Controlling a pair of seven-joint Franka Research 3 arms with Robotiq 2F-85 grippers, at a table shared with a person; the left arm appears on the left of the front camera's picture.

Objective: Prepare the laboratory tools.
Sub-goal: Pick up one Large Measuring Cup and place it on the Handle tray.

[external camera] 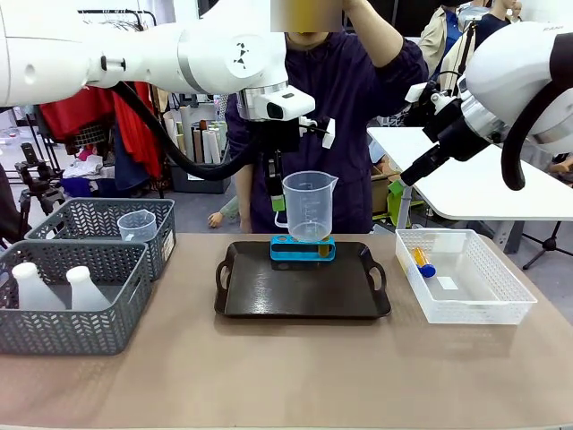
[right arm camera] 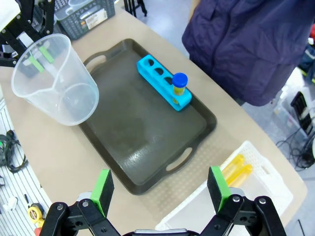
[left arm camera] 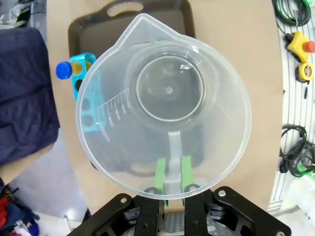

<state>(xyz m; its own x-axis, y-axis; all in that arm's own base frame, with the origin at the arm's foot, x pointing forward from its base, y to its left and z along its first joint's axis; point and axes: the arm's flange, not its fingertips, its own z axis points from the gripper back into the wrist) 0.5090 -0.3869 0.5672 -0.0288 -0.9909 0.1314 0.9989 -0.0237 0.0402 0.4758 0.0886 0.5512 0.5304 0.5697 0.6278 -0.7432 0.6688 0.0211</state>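
In blue rack [right arm camera: 156, 84]: one capped tube [right arm camera: 179, 84]; held beaker [right arm camera: 54, 78] empty.

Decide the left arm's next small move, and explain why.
Probably lower the clear plastic measuring beaker onto the bare middle of the black plastic tray: the left gripper is shut on its handle, holding it in the air over the tray, beside the blue tube rack.
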